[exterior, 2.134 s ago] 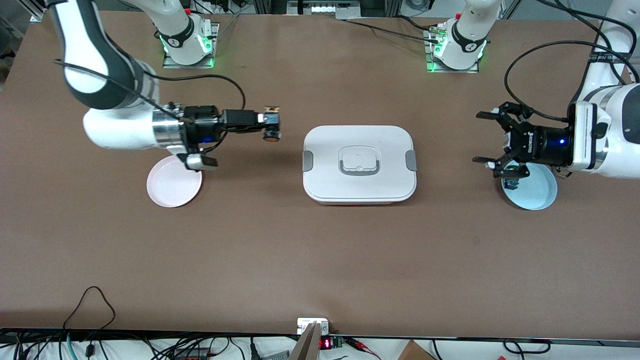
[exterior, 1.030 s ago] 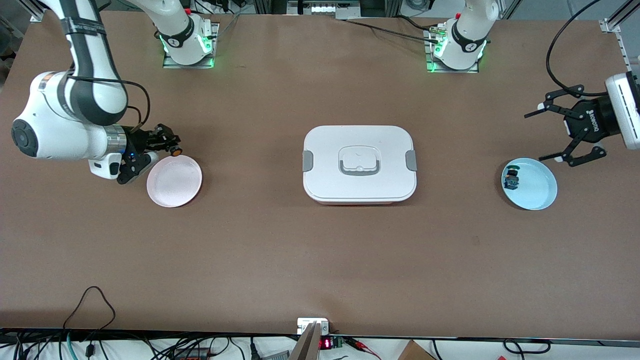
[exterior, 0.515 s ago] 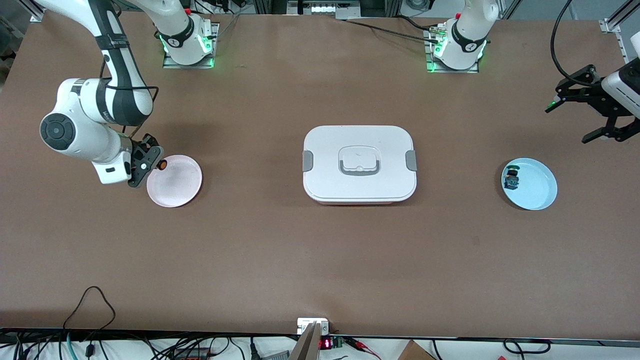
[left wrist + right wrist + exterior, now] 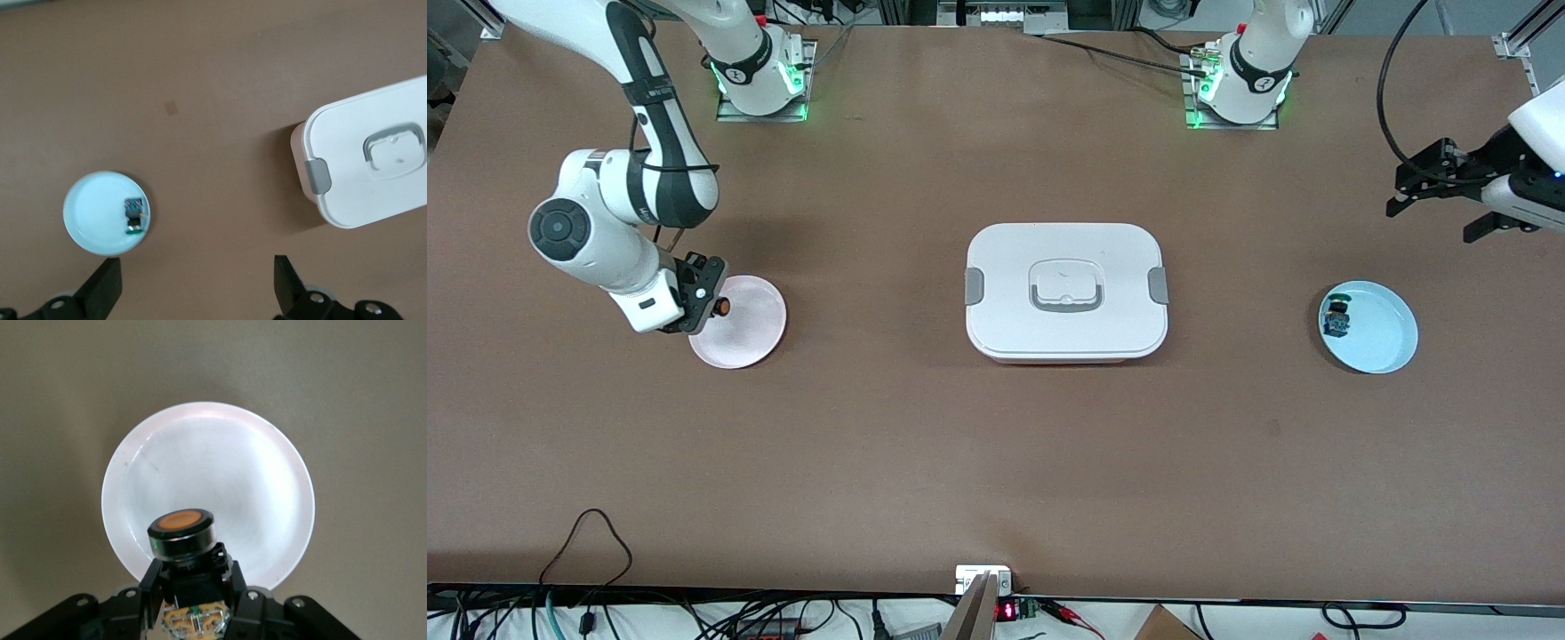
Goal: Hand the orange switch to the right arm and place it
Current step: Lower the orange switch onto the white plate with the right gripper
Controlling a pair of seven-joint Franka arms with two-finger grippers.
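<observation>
My right gripper [image 4: 710, 302] is shut on the orange switch [image 4: 721, 307] and holds it over the edge of the pink plate [image 4: 751, 333]. In the right wrist view the switch [image 4: 181, 537] shows its orange cap and black body, clamped between my fingers [image 4: 148, 587], with the plate [image 4: 267, 487] below it. My left gripper [image 4: 1436, 191] is open and empty, up in the air over the table at the left arm's end. Its fingertips [image 4: 100, 293] show wide apart in the left wrist view.
A white lidded box [image 4: 1065, 289] sits mid-table and also shows in the left wrist view [image 4: 363, 160]. A light blue plate [image 4: 1383, 342] at the left arm's end holds a small black switch with green-blue cap [image 4: 1335, 317]; both show in the left wrist view [image 4: 135, 217].
My right gripper has carried the orange switch away from the box toward the right arm's end and down over the pink plate's edge. My left gripper moved away from the blue plate.
</observation>
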